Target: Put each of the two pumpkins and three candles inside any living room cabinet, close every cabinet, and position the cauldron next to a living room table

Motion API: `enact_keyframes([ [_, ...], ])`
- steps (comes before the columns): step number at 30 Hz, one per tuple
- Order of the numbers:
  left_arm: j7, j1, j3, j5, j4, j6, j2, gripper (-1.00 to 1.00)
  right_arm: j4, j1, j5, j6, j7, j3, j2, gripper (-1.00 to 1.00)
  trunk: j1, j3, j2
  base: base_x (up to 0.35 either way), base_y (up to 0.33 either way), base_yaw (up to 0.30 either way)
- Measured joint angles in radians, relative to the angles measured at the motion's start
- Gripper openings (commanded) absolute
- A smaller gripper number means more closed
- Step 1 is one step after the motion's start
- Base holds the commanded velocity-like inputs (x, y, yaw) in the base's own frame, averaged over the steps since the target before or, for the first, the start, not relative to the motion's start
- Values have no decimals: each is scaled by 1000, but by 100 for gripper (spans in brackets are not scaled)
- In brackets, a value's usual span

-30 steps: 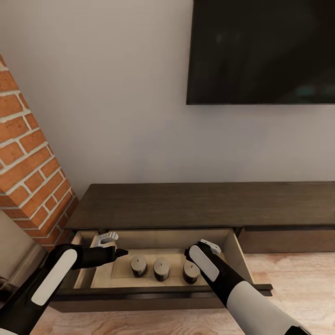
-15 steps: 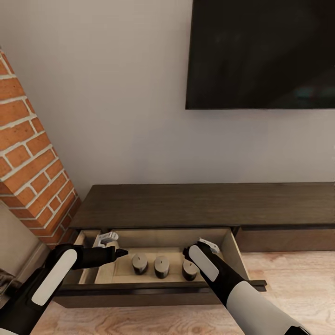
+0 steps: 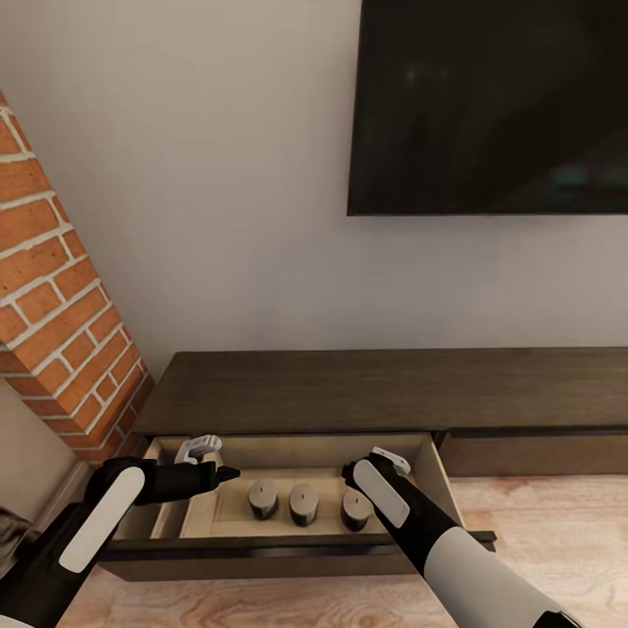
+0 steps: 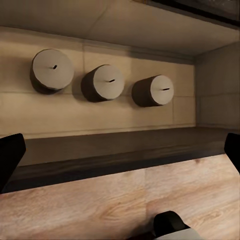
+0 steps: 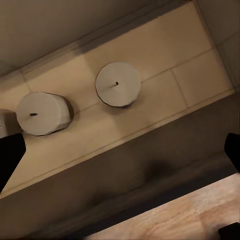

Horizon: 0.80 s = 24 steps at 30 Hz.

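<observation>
Below the wall TV [image 3: 488, 105], the cabinet [image 3: 375, 388] has one drawer [image 3: 262, 549] pulled out, with three candles [image 3: 303, 504] standing in a row inside. Both end effectors, left [image 3: 199, 448] and right [image 3: 388, 458], hover over the drawer, each spread open and empty.

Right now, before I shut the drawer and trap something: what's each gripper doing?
Left gripper: open, holding nothing, above the open drawer.
Right gripper: open, holding nothing, beside the candles.
</observation>
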<state>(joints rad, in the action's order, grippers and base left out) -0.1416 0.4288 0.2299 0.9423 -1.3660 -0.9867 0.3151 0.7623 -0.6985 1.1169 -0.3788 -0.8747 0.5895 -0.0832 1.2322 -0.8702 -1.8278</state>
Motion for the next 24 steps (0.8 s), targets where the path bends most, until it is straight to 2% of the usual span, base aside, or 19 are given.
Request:
enact_keyframes([
  [7, 0, 0, 0, 0, 0, 0, 0, 100, 0, 0, -1, 0, 0, 0, 0, 100, -27, 22, 49, -141, 28, 0],
  [24, 0, 0, 2, 0, 1, 0, 0, 100, 2, 0, 1, 1, 0, 0, 0, 100, -92, 75, 168, -7, 1, 0],
])
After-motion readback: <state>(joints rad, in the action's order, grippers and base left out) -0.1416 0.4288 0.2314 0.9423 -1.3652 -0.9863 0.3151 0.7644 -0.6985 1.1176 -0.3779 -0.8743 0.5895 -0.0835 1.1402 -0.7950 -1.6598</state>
